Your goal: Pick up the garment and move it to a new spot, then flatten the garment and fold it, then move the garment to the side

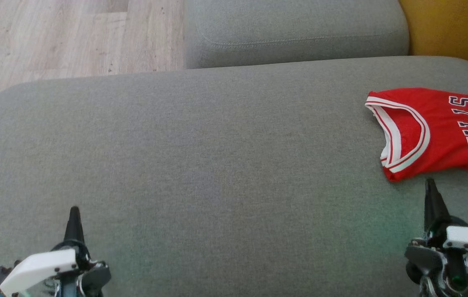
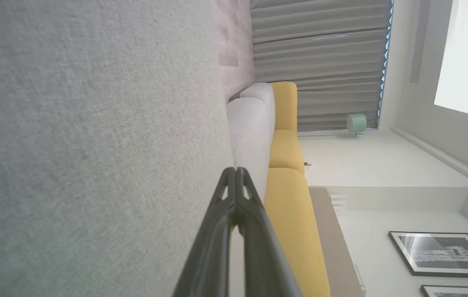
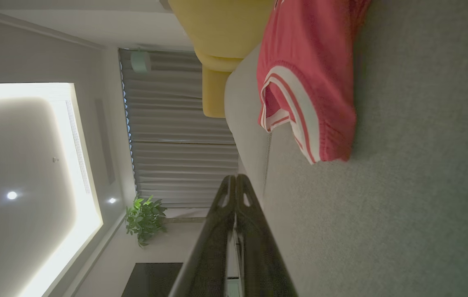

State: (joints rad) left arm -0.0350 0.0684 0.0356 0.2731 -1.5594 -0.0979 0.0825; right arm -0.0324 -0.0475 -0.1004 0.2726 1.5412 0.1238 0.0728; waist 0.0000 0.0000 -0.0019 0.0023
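Both pinched together and empty, left gripper (image 1: 74,211) rests apart while right gripper (image 1: 429,182) (just beside the red Bulls jersey (image 1: 436,132)) is clear of its fold.

a wide grey cushion (image 1: 201,165) lies in front, a second grey cushion (image 1: 295,29) behind it, pale wood floor (image 1: 52,37) at left, yellow upholstery (image 1: 452,29) at right.
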